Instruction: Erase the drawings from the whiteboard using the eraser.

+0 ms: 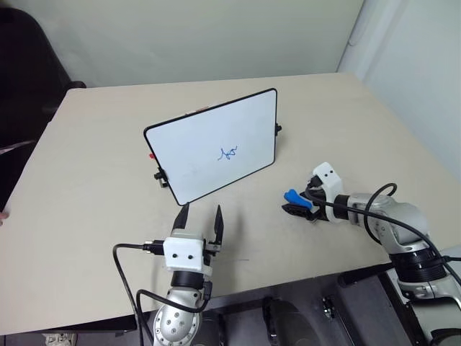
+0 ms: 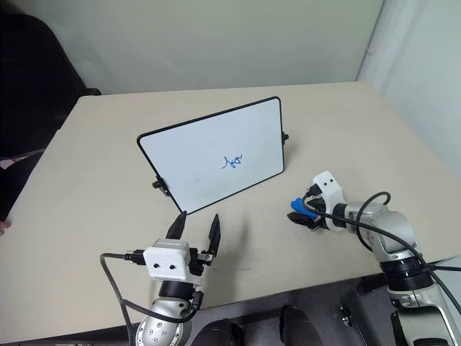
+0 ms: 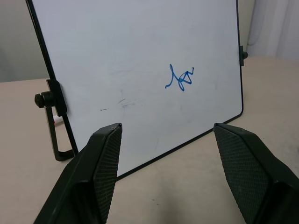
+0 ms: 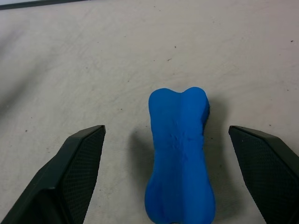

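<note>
The right gripper [image 4: 166, 175] straddled the blue eraser [image 4: 180, 156], fingers spread wide to either side, apparently poised to pick it up off the table [image 1: 94, 180]. The eraser lay to the right of the propped whiteboard [image 1: 209, 148], whose blue drawings [image 1: 228, 153] remained unwiped. The left gripper [image 1: 200, 218] hovered before the whiteboard, fingers apart and empty.

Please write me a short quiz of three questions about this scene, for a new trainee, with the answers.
1. True or false: the right end effector is already shut on the eraser.
2. What colour are the drawings on the whiteboard?
3. Which end effector faces the whiteboard? A. left B. right

Key
1. False: the eraser lies on the table, between the open fingers.
2. Blue.
3. A.
</note>
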{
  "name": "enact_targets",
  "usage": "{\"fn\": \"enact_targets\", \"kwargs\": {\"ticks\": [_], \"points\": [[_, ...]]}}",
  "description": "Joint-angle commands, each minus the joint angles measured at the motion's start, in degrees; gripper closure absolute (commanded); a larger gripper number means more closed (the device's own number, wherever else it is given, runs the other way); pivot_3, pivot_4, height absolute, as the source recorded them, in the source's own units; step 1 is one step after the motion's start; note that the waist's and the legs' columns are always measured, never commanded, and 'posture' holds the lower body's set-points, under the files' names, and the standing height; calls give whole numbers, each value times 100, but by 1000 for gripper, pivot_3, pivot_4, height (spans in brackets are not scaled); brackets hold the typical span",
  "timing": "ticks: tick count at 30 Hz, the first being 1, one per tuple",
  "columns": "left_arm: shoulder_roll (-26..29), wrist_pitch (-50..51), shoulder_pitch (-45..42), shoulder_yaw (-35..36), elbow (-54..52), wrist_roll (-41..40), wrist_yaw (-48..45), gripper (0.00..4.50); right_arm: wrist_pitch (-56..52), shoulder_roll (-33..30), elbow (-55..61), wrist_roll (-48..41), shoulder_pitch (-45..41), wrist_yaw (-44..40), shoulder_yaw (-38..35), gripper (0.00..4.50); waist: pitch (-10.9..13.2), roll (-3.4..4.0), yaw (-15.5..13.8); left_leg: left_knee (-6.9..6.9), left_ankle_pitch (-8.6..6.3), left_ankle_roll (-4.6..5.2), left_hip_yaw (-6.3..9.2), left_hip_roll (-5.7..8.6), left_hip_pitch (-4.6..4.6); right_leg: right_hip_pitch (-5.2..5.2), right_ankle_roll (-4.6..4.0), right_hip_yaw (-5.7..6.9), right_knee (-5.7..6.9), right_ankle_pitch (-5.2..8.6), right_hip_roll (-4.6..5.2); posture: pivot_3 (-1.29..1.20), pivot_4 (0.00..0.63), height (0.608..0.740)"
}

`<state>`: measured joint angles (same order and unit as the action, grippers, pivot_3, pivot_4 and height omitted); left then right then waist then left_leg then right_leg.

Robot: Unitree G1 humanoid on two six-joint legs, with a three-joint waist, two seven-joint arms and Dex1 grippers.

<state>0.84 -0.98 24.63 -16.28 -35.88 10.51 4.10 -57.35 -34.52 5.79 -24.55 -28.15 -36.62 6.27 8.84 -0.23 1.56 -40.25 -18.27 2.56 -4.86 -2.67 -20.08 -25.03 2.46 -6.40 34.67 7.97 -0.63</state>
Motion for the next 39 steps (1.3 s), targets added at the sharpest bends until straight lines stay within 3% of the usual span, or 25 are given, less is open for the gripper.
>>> {"fn": "enact_targets", "kwargs": {"ticks": [1,6,9,15,19,25,34,39], "points": [[-96,-111,14,-217,-209,47,24,1077,36,-135,87,104,-16,-89,41,9,0,0,-1,0,0,0,0,1,0,0,0,0,0,0,0,0,150,731],[-96,-111,-7,-227,-208,53,18,1077,-35,-202,291,32,82,-149,8,9,0,0,-6,0,-1,1,0,1,0,1,-1,0,0,0,0,0,150,731],[-93,-99,-22,-242,-210,57,11,1077,-44,-204,327,18,89,-155,6,625,0,0,-6,1,-2,1,0,1,-1,4,-4,0,0,-1,0,0,150,731],[-101,-93,-52,-282,-203,75,12,1077,35,-176,278,72,64,-124,64,2770,0,0,-5,3,-3,-1,0,0,-1,3,-2,0,0,2,-1,0,150,731],[-104,-94,-52,-292,-205,78,15,1077,106,-184,298,108,70,-142,82,2770,0,0,-4,2,-3,0,0,0,-1,3,-2,0,0,2,0,0,150,731],[-118,-96,-29,-325,-212,102,33,1077,165,-166,378,115,66,-158,14,4016,0,0,-4,2,-3,0,-1,0,-1,4,-2,0,0,2,0,0,150,731],[-96,-99,-38,-292,-210,106,4,1077,248,75,648,65,-92,-60,-71,4100,0,0,-2,3,-3,0,-1,0,-1,2,-2,0,0,2,-1,0,150,731],[-79,-70,-83,-257,-205,80,-30,1077,1018,824,381,378,-602,521,-135,4100,1,1,31,1,-3,0,-4,0,0,-7,-5,-1,1,-1,-1,0,150,731]]}}
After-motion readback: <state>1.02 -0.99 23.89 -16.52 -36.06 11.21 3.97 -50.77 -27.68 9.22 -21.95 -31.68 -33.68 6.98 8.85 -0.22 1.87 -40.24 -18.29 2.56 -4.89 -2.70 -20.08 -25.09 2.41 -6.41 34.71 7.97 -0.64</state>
